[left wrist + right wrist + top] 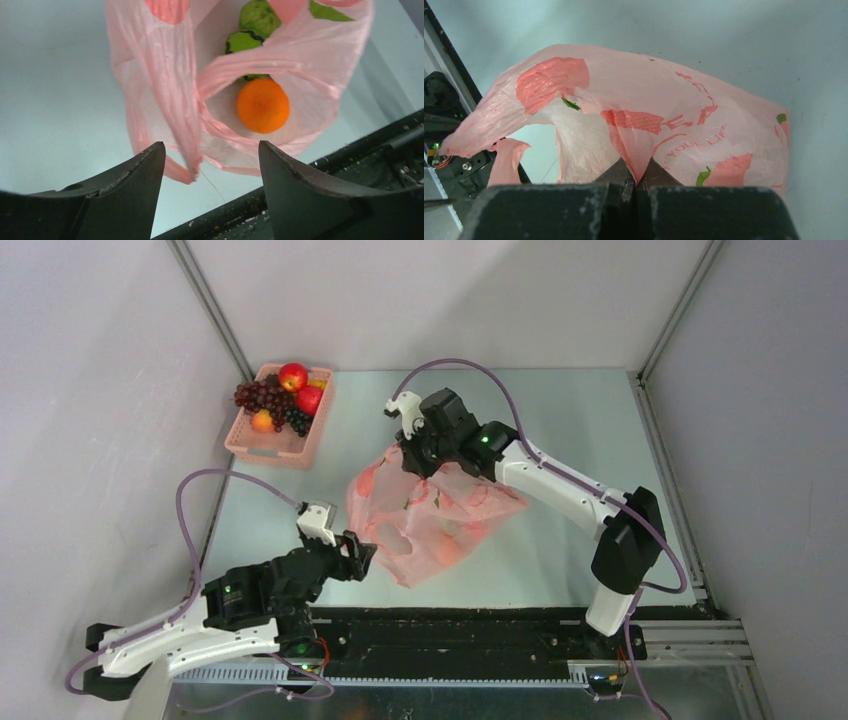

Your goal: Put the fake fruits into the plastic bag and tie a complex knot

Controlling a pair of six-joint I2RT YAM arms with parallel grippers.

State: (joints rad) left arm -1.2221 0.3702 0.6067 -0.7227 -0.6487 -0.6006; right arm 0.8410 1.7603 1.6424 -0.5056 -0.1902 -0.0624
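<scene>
Opening the bag (440,515): the right gripper (636,182) pinches its 12 o'clock edge. The left gripper (211,147), wide and empty, probably must grab the 7 o'clock handle (175,110) next.

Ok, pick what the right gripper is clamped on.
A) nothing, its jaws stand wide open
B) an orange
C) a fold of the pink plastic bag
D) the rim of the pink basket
C: in the right wrist view the right gripper has its jaws closed on a pinched fold of the plastic bag, and the film rises straight out of the seam between them.
</scene>
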